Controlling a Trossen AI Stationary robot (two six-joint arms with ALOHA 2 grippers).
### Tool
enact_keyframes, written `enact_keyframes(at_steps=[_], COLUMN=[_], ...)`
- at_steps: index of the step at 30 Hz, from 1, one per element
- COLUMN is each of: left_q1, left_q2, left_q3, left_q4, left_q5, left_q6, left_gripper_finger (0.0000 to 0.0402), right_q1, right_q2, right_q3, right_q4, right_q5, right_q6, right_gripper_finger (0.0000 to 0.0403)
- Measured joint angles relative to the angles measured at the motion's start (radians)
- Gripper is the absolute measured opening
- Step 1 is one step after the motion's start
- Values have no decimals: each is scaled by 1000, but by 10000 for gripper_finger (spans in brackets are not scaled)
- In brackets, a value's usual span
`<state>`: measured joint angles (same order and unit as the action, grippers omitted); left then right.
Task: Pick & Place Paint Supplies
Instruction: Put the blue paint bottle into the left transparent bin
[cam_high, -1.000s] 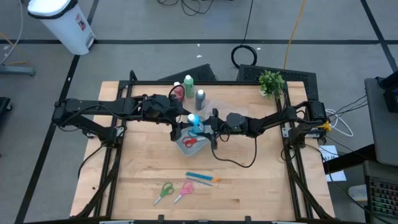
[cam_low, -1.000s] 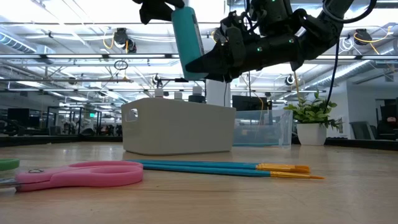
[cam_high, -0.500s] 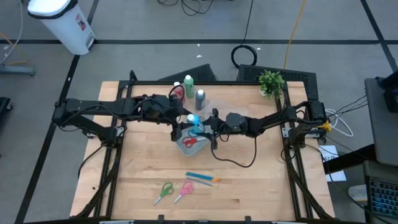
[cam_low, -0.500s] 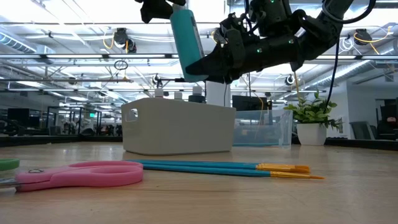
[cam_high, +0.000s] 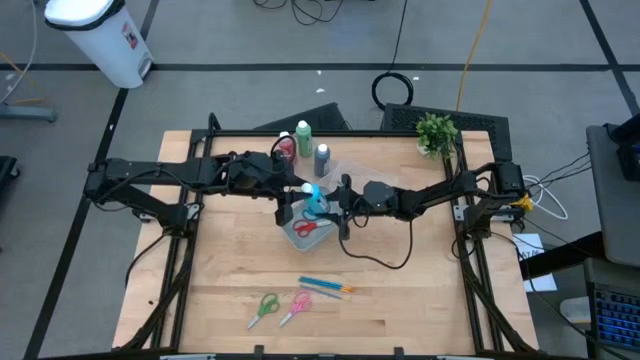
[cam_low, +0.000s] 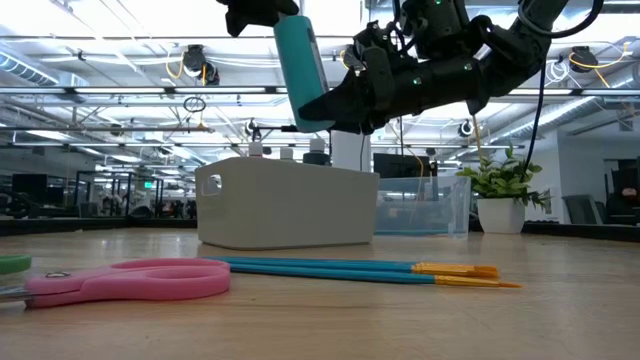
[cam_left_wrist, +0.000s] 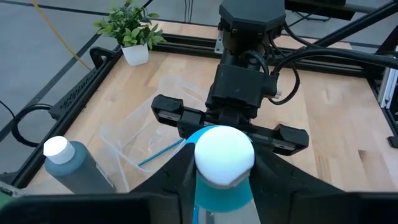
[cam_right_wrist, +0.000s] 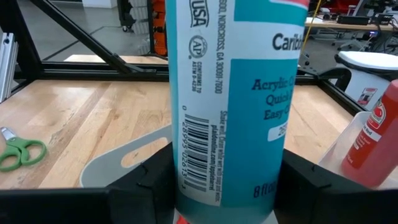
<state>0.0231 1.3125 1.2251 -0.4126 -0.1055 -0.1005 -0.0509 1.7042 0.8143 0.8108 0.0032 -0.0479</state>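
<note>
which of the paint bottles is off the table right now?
The light blue bottle, gripped by the left hand and the right hand above the white tub. Red, green, grey stand behind.

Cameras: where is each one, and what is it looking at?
High view: overhead, looking down; both arms over the white bin.
Low view: table height; pink scissors, brushes, arms above.
Left wrist view: light blue bottle, right gripper behind.
Right wrist view: bottle label, own fingers.
All four share the bottle.

The light blue bottle (cam_low: 303, 68) is about where it was; the left pincer (cam_low: 262, 12) has closed on it.
</note>
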Motion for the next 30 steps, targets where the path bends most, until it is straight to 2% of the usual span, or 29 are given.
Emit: enact_keyframes(at_steps=[5,11,17,24,30], left_q1=[-1,12,52,109,163], left_q2=[-1,-55,-138,-156,-116], left_q3=[5,11,17,9,-50], left_q4=[5,-35,-108,-132,-106], left_q5=[-24,-91,-244,-240,-236], left_q6=[-1,5,12,-4,0], left_gripper_finger=[119,119,119,120,120], right_q1=[0,-10,-7,-6,1], right_q2=[0,-42,-153,-274,-346], right_q3=[0,2,-2,-3,-4], right_q4=[-2,-59,-199,-290,-369], right_q5=[-3,11,-8,-5,-1], right_q6=[12,93,92,107,121], right_gripper_finger=[191,255,300,298,285])
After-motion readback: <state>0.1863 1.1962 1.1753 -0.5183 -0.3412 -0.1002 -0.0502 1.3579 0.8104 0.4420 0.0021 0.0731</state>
